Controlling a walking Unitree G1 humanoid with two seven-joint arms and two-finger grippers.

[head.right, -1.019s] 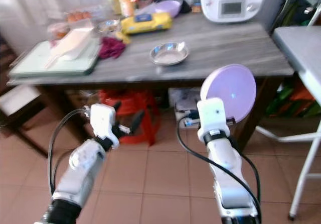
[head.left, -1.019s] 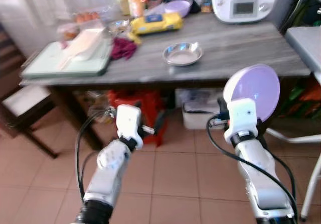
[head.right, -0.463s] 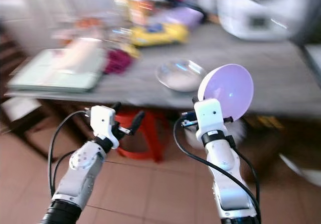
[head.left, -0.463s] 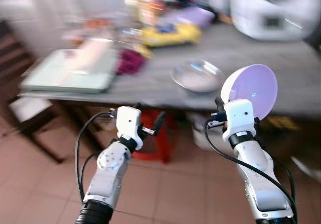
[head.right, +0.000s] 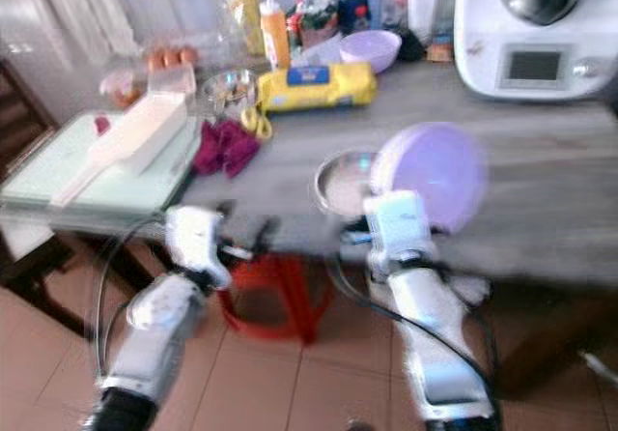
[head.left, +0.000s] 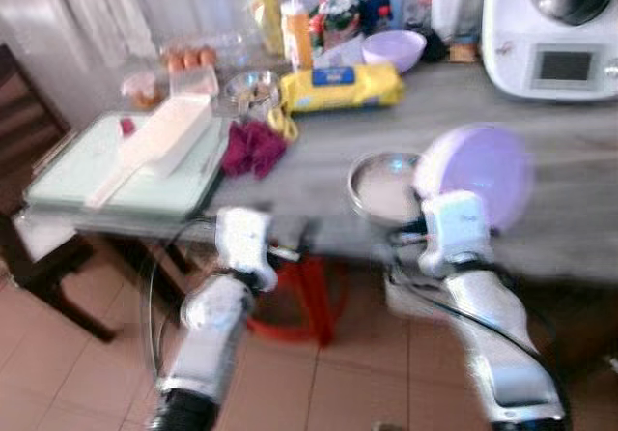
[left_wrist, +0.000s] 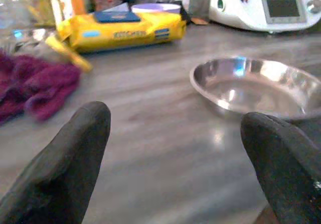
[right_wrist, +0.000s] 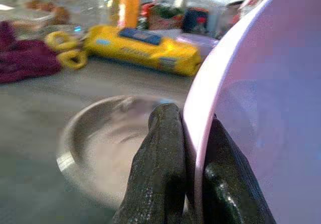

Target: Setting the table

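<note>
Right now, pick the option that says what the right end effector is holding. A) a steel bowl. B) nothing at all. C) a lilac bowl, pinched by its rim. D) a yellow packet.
C: in the right wrist view the two black fingers clamp the rim of the lilac bowl, and the right end effector carries it upright over the table edge, next to the steel bowl.

1. Left arm (head.left: 208, 330): silver-grey rounded segments, ending at a dark cuff near the lower edge.
2. Left wrist block (head.left: 243, 240): white, boxy; a black cable (head.left: 148, 296) loops out from beside it and runs back along the arm.
3. Left gripper (left_wrist: 170, 163): two black, blunt, matte fingers (left_wrist: 65, 169).
4. Right arm (head.left: 497, 339): silver, with a white wrist block (head.left: 454, 228) and a black cable (head.right: 372, 305).
5. Right gripper (right_wrist: 188, 169): black, glossy fingers (right_wrist: 158, 169).
</note>
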